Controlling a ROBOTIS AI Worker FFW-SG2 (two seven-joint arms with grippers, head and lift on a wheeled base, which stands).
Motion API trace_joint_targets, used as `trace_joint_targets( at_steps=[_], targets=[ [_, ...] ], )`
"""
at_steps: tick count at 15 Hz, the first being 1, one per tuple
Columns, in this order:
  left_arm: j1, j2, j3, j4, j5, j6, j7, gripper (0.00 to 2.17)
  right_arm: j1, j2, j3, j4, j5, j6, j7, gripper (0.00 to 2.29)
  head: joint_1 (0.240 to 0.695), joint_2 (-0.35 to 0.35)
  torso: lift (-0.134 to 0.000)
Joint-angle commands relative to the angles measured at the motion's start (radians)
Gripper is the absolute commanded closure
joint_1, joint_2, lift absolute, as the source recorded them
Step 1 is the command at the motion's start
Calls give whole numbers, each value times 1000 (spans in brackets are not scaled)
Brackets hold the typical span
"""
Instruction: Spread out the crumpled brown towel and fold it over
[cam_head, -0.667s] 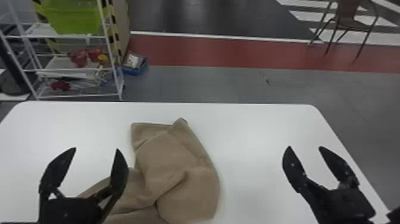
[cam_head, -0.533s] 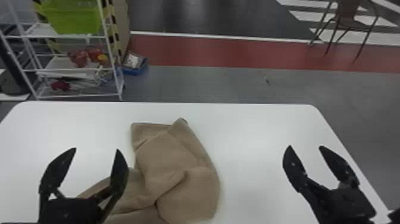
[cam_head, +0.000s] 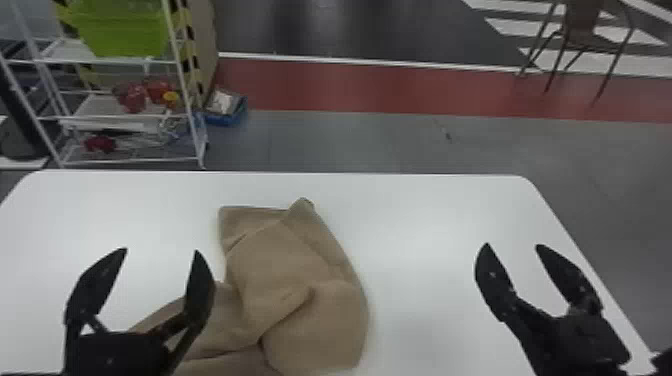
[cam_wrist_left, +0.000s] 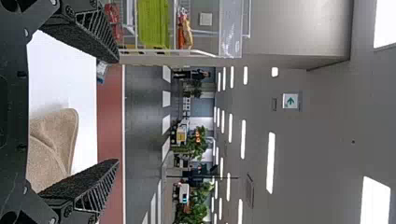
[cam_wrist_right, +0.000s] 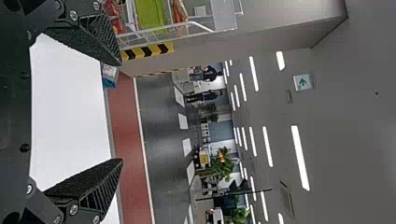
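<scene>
White table (cam_head: 425, 250), rounded far corners; beyond it, grey floor with a red band (cam_head: 375, 87), a white rack (cam_head: 125, 161) holding a green bin (cam_head: 125, 30) at left, a chair (cam_head: 582, 20) at far right.

Head view: brown towel (cam_head: 300, 270) crumpled on the table, left of centre. Left gripper (cam_head: 161, 250) open, one finger overlapping the towel in view. Right gripper (cam_head: 512, 244) also open, to the right, well apart from the towel.

Left wrist view: left gripper (cam_wrist_left: 117, 111) fingers spread; part of the towel visible between them, on the tabletop.

Right wrist view: right gripper (cam_wrist_right: 122, 112) fingers spread, tabletop seen between.
</scene>
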Motion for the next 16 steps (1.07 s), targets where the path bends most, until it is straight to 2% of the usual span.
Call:
trace_joint_targets(
  at_steps=[1, 12, 16],
  targets=[
    [-11, 0, 0, 13, 0, 12, -1, 144, 0, 0, 0, 1, 0, 1, 0, 164, 695, -117, -123],
    [-14, 0, -1, 36, 25, -16, 11, 144, -8, 0, -3, 31, 2, -2, 3, 174, 695, -114, -123],
    [-4, 0, 3, 35, 0, -7, 23, 144, 6, -2, -28, 70, 9, -2, 15, 188, 695, -120, -123]
  ],
)
